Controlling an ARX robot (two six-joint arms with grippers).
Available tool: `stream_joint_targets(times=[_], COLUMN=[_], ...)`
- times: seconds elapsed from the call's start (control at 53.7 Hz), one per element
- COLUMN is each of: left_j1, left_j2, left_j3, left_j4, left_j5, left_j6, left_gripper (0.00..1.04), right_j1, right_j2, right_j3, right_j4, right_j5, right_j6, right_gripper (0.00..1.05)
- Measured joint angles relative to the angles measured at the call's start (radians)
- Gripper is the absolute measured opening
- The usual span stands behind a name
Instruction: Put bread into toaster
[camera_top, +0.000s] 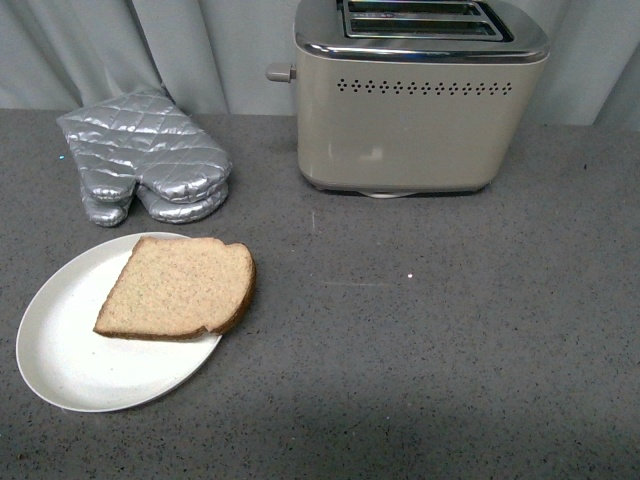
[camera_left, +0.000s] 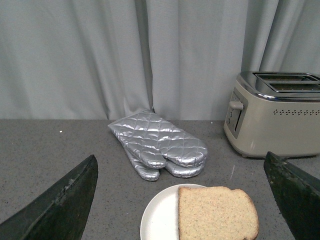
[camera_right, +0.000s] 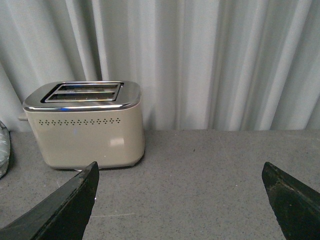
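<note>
One flat slice of brown bread lies on one round white plate on the grey counter. Two shiny silver oven mitts lie stacked behind it. One big beige toaster with two slots stands well apart. The left gripper and the right gripper are spread wide, holding nothing.
</note>
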Motion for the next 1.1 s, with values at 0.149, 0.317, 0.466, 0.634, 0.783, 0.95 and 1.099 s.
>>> stream_joint_targets(times=[0.149, 0.317, 0.466, 0.634, 0.783, 0.95, 1.099], left_j1=[-0.008, -0.106, -0.057, 0.010, 0.067, 0.148, 0.178], left_j2=[0.007, 0.317, 0.592, 1.048, 1.308, 1.551, 1.666], left_j3=[0.003, 0.100, 0.152, 0.304, 0.414, 0.567, 0.661], left_j4=[-0.010, -0.161, 0.023, 0.177, 0.195, 0.101, 0.030], left_j5=[-0.027, -0.402, -0.304, -0.112, -0.042, 0.042, 0.037], left_j6=[-0.013, -0.274, -0.341, -0.333, -0.266, -0.180, -0.101], left_gripper=[0.98, 0.98, 0.98, 0.98, 0.98, 0.98, 0.98], right_j1=[0.000, 0.000, 0.000, 0.000, 0.000, 0.000, 0.000], right_j2=[0.000, 0.000, 0.000, 0.000, 0.000, 0.000, 0.000], right_j3=[0.000, 0.000, 0.000, 0.000, 0.000, 0.000, 0.000], right_j4=[0.000, 0.000, 0.000, 0.000, 0.000, 0.000, 0.000], right_j5=[0.000, -0.001, 0.000, 0.000, 0.000, 0.000, 0.000], right_j6=[0.000, 0.000, 0.000, 0.000, 0.000, 0.000, 0.000], right_gripper=[0.95, 0.95, 0.95, 0.95, 0.95, 0.95, 0.95])
